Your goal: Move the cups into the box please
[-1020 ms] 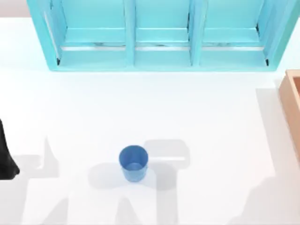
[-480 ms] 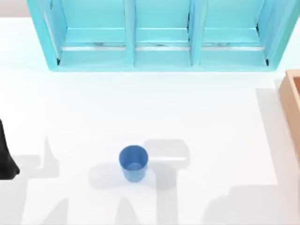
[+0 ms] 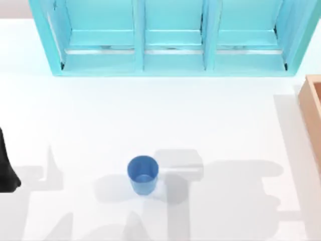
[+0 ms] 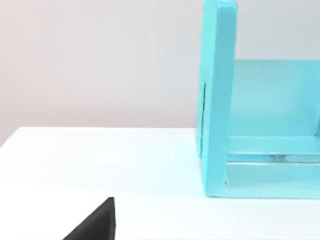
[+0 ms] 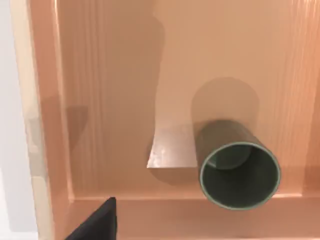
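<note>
Blue cup (image 3: 143,174) upright on the white table (image 3: 225,125), open room all round. Olive cup (image 5: 239,170) stands inside the box (image 5: 45,150), near one wall. Box at table's right edge, shelf unit (image 3: 170,40) far back. My left arm (image 3: 6,165) parked at left edge; can't tell either claw's state.

So the left pincer (image 3: 6,170) sits parked at the tabletop's (image 3: 225,120) left edge, and one cup (image 3: 143,174) stands upright on the tabletop off to its right, well apart from it. The shelf unit (image 3: 170,37) is at the back edge, beyond both the pincer and that cup. The box (image 3: 312,108) is way over at the right edge, farthest from the left pincer. Under the right pincer, the other cup (image 5: 239,170) stands inside the box, near a wall.
</note>
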Controlling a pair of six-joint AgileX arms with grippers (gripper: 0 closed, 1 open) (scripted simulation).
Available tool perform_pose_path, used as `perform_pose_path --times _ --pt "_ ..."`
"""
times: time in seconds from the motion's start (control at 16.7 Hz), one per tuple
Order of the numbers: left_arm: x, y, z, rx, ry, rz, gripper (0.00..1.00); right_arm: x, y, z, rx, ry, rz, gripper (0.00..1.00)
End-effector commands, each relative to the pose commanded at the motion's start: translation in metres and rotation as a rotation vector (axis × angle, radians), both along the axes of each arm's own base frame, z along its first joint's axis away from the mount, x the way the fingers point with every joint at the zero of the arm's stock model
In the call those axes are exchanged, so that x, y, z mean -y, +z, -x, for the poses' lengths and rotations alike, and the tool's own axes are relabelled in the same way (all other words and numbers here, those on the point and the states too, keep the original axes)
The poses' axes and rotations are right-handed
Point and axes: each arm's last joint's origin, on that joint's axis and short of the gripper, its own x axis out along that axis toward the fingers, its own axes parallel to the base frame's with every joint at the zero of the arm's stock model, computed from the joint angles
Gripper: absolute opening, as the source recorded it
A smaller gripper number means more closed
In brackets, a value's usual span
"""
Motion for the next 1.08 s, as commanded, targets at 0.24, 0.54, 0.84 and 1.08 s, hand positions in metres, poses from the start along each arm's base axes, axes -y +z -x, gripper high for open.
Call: perform_pose_path --times 0.24,0.54,0.84,1.08 --pt "0.0 0.0 0.0 0.0 0.0 0.0 1.0 -0.099 -0.012 -0.06 -0.032 0.012 -0.018 1.0" --pt "0.0 0.0 0.0 0.0 0.0 0.0 1.0 -0.284 -0.051 -0.064 -0.092 0.021 -0.003 1.0" --pt "0.0 0.0 0.0 0.0 0.0 0.0 1.0 -0.395 -0.078 -0.021 -0.084 0.007 -0.011 1.0" --pt "0.0 0.0 0.0 0.0 0.0 0.0 1.0 -0.415 -0.082 -0.012 -0.069 -0.009 -0.03 1.0"
